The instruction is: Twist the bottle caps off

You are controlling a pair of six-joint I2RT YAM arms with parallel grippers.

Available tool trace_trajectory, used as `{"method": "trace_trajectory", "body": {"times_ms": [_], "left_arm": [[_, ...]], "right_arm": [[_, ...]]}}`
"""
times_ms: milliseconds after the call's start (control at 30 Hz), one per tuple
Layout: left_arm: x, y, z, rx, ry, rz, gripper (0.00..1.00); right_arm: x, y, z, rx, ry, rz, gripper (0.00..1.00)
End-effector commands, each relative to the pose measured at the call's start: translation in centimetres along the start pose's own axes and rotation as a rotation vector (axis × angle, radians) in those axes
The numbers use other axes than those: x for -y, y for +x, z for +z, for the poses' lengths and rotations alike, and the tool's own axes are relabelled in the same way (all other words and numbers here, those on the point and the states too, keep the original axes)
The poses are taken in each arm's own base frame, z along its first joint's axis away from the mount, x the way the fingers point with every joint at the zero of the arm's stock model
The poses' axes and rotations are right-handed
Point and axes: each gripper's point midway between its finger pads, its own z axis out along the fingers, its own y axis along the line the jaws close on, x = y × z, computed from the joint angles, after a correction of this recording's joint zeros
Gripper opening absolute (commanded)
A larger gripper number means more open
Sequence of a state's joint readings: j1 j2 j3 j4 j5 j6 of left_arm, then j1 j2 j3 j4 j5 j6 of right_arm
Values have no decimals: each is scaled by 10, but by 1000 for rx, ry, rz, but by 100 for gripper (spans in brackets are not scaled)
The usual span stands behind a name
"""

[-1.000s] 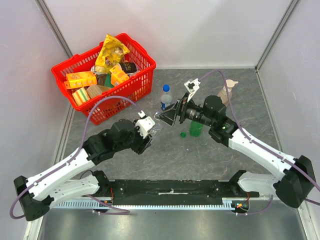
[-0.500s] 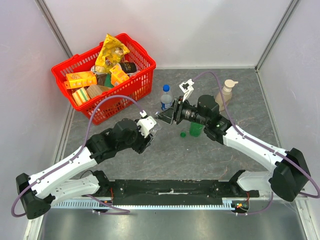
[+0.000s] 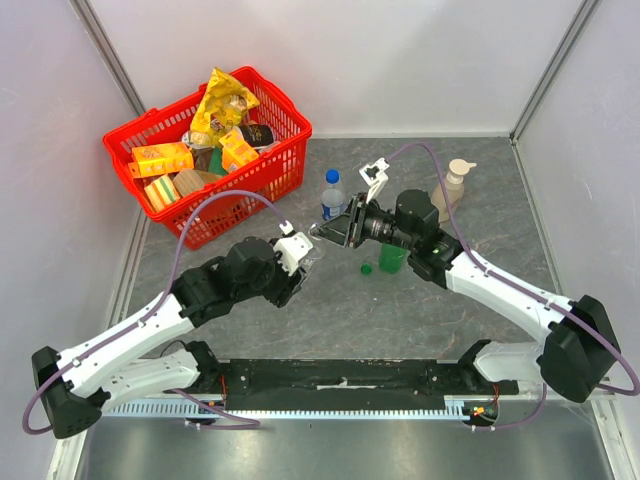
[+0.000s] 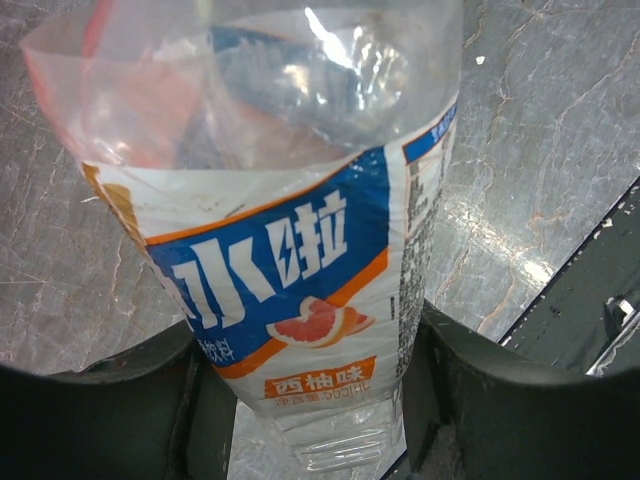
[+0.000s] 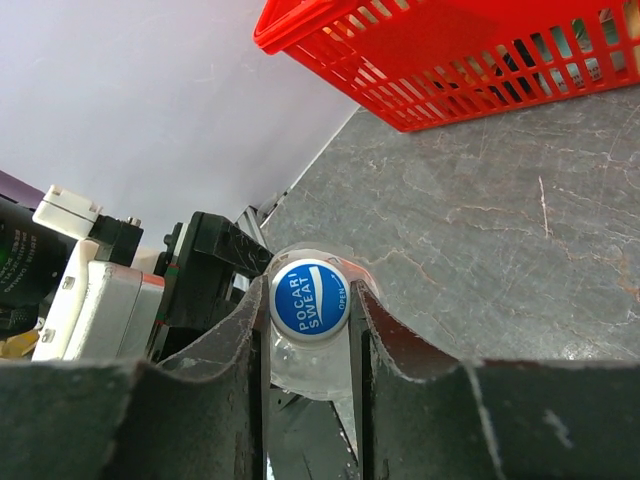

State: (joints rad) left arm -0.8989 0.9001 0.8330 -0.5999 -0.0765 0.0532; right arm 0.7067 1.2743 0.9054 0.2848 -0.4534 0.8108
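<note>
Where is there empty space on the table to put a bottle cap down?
The widest bare patch of table lies between the green cap and the near edge. Another runs along the back wall, between the red basket and the pump dispenser. The middle is crowded: left gripper, right gripper, the clear bottle between them, green bottle.

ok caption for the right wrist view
Right gripper straddling the bottle's blue Pocari Sweat cap, red basket behind

Bright, even light from above; shadows on the surface [image 3: 350, 310] are soft. Glare streaks the clear bottle [image 4: 290, 250] and the stone around it. The blue cap [image 5: 308, 300] is sharp, the fingers [image 5: 190, 410] beside it blurred.
</note>
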Motion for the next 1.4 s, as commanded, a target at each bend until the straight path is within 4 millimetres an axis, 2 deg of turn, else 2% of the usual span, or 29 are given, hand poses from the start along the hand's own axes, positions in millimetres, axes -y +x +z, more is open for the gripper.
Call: {"method": "trace_trajectory", "body": {"times_ms": [0,67,267,433,633,767,933,1100,1267,1367], "left_arm": [[5,-22,-12,75,34,0,2],[10,-25,-16,94,68,4,2],[47,-40,-38,187,294,53,2],[79,-44,-54,219,491,87,2],[103,-57,-75,245,659,96,2],[117,-69,-99,298,771,126,2],[130,-76,-123,345,877,156,2],[141,-74,-135,344,977,157,2],[144,-68,-130,298,1005,133,2],[143,-67,-127,290,998,127,2]], "right_arm": [[-28,-12,-9,46,-113,-83,0],[-36,-14,-12,56,-147,-107,0],[-64,-21,-28,97,-264,-193,0],[-93,-23,-44,126,-411,-272,0],[-122,-20,-63,137,-559,-327,0],[-135,-21,-75,150,-612,-374,0],[-148,-25,-87,176,-644,-421,0],[-152,-26,-94,192,-655,-443,0],[-156,-27,-98,204,-660,-457,0],[-152,-27,-96,205,-636,-461,0]]}}
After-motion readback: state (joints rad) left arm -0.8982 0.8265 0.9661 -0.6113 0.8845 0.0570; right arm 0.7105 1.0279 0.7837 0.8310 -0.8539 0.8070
